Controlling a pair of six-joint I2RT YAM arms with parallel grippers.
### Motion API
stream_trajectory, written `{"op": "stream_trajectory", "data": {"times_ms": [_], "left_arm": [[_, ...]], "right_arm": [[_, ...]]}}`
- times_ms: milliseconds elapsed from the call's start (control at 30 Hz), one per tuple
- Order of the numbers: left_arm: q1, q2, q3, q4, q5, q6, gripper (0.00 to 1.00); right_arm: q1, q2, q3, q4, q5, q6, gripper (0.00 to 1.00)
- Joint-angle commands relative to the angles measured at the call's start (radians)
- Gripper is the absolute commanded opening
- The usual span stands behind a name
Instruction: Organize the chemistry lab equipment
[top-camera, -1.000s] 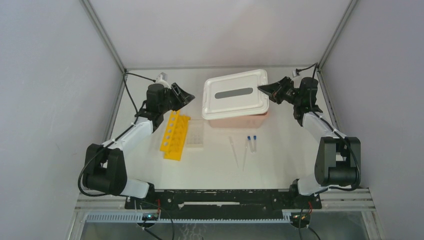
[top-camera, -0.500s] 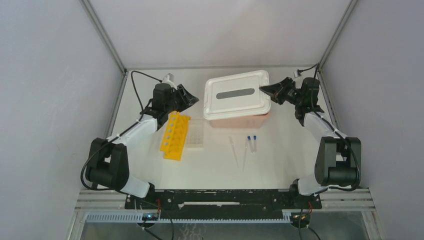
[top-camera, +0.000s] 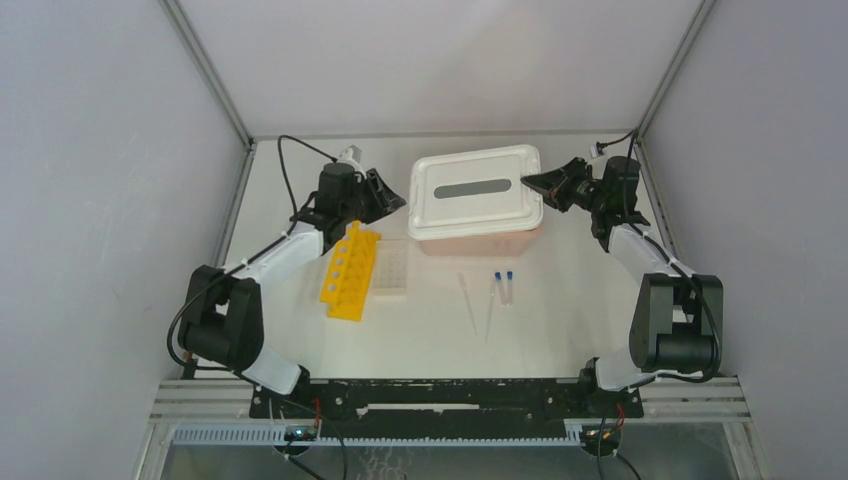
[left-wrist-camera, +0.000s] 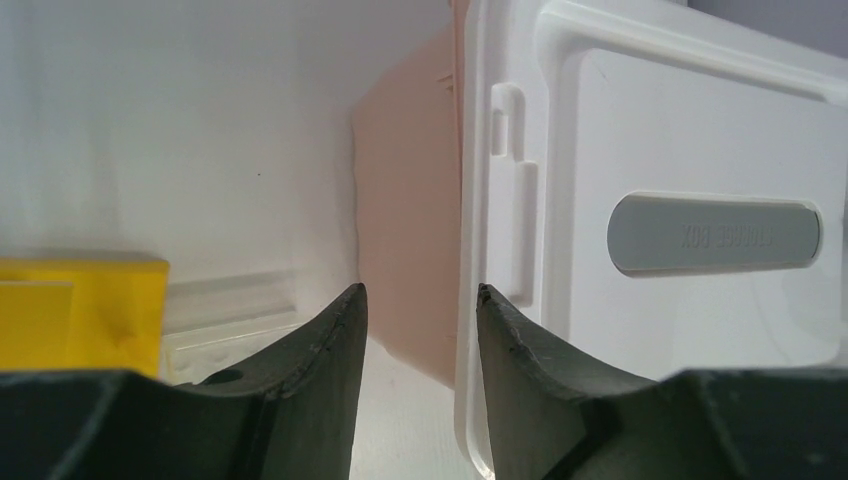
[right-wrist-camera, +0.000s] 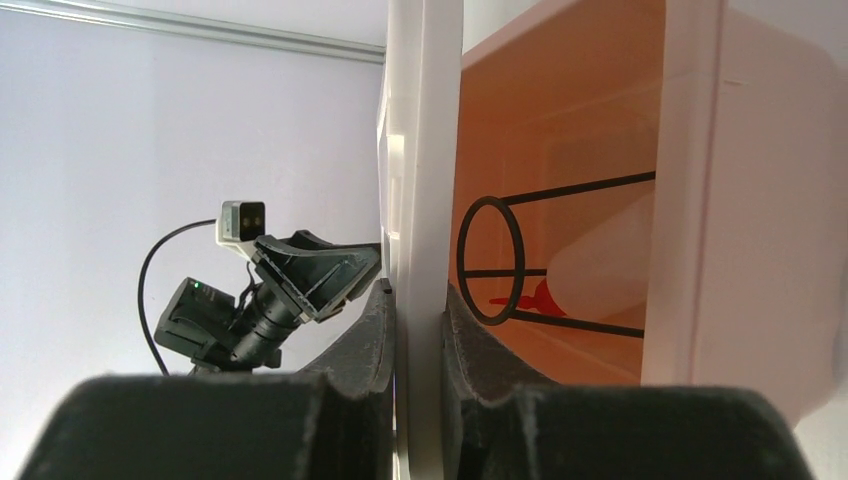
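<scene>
My right gripper (top-camera: 530, 183) is shut on the right rim of the white lid (top-camera: 475, 190), its fingers (right-wrist-camera: 372, 330) pinching the edge. The lid stands off the pink tub (right-wrist-camera: 740, 180), showing the red-nozzled squeeze bottle (right-wrist-camera: 600, 270) lying inside. My left gripper (top-camera: 395, 200) is open at the lid's left edge. In the left wrist view the lid rim (left-wrist-camera: 470, 200) lies just ahead of the gap, close to the right fingertip (left-wrist-camera: 485, 300). The yellow rack (top-camera: 350, 270), clear grid rack (top-camera: 392, 268), two droppers (top-camera: 468, 300) and two blue-capped tubes (top-camera: 503, 285) lie on the table.
A black wire ring frame (right-wrist-camera: 490, 260) sits inside the tub beside the bottle. The tub (top-camera: 470, 240) stands at the back centre of the white table. Grey enclosure walls and metal corner posts (top-camera: 210, 75) close in both sides and the back.
My left gripper has moved slightly closer to the lid's left edge. The right gripper and the lid have shifted slightly.
</scene>
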Motion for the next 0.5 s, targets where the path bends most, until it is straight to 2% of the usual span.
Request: {"op": "stream_trajectory", "data": {"times_ms": [0, 467], "left_arm": [[-0.019, 0.025, 0.091, -0.028, -0.025, 0.037, 0.49], [-0.031, 0.041, 0.118, -0.068, -0.069, 0.058, 0.48]], "right_arm": [[-0.023, -0.028, 0.021, -0.047, 0.086, -0.118, 0.08], [-0.029, -0.040, 0.021, -0.083, 0.117, -0.149, 0.13]]}}
